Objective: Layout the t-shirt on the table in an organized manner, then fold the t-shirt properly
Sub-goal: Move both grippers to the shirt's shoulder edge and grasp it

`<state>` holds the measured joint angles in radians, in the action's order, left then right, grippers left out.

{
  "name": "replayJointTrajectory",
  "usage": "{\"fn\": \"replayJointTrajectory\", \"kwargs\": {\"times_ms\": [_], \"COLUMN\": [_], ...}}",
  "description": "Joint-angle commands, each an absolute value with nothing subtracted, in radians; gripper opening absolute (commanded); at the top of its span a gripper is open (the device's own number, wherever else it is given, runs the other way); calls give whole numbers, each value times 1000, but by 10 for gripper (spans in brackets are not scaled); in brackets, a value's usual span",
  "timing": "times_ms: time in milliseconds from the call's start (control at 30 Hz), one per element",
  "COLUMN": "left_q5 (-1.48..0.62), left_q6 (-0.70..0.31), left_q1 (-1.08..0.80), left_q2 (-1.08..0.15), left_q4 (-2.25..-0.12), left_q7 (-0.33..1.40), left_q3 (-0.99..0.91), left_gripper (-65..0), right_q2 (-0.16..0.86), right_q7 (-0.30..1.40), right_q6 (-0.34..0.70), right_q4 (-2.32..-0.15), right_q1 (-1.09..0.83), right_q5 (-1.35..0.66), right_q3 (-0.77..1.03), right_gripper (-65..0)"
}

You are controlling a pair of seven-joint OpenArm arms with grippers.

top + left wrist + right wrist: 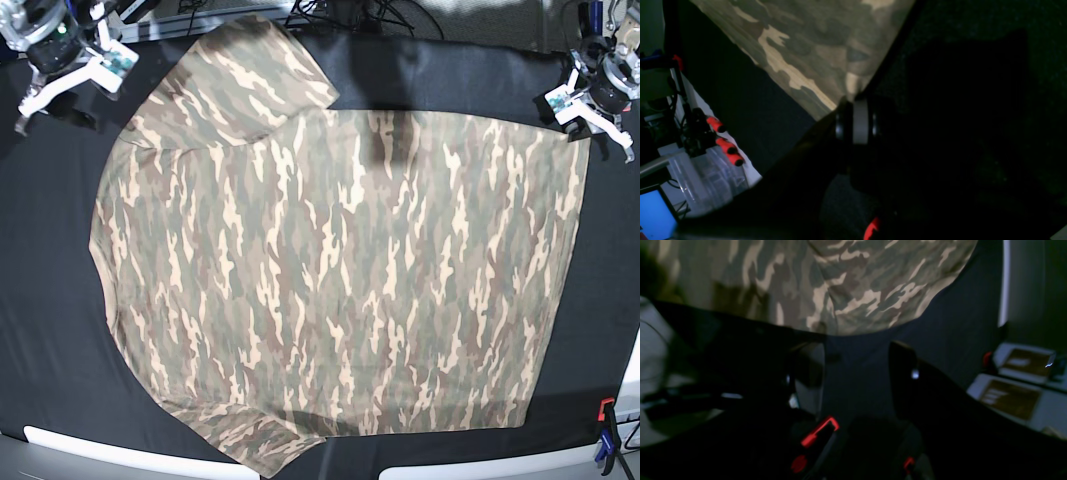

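T-shirt (pixel 340 270) lies spread flat across the table (pixel 45 300). The left gripper (pixel 853 100) appears, in a dim view, pinched on a hem corner; the right gripper (pixel 857 363) hangs open and empty just off the cloth. A clean fold calls for gripping matching corners and lifting evenly.

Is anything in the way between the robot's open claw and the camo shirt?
Nothing visible. The right end effector is open over bare black cloth table, and the camouflage-print soft t-shirt lies just ahead.
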<state>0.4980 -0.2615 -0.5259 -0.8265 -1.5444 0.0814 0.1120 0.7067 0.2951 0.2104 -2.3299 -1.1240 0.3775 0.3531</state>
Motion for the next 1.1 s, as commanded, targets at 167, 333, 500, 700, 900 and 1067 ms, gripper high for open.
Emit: {"fn": "replayJointTrajectory", "kwargs": {"times_ms": [167,333,500,700,900,1067], "left_q5": [497,497,497,496,496,496], "left_q6": [-263,-262,-262,-262,-262,-262], "left_q1": [-529,-529,-529,-529,-529,-529], "left_q2": [-843,-843,-843,-843,-842,-842], "left_q4": [-1551,-1551,-1551,-1551,-1551,-1551], "left_q7": [78,78,78,77,78,78], "left_q3": [107,107,107,107,107,107], "left_gripper": [-650,-650,-650,-650,-650,-650], "right_q2": [715,715,715,715,746,745], "right_q7": [276,287,292,291,300,301], "right_q6": [202,202,202,202,211,210], "right_q4": [-2245,-2129,-2054,-1994,-1943,-1909], "right_q1": [-1069,-997,-922,-833,-778,-698], "right_q5": [553,672,682,733,765,786], "right_q3": [192,44,-26,-60,-126,-227], "right_gripper": [-351,-351,-351,-351,-351,-351]}}
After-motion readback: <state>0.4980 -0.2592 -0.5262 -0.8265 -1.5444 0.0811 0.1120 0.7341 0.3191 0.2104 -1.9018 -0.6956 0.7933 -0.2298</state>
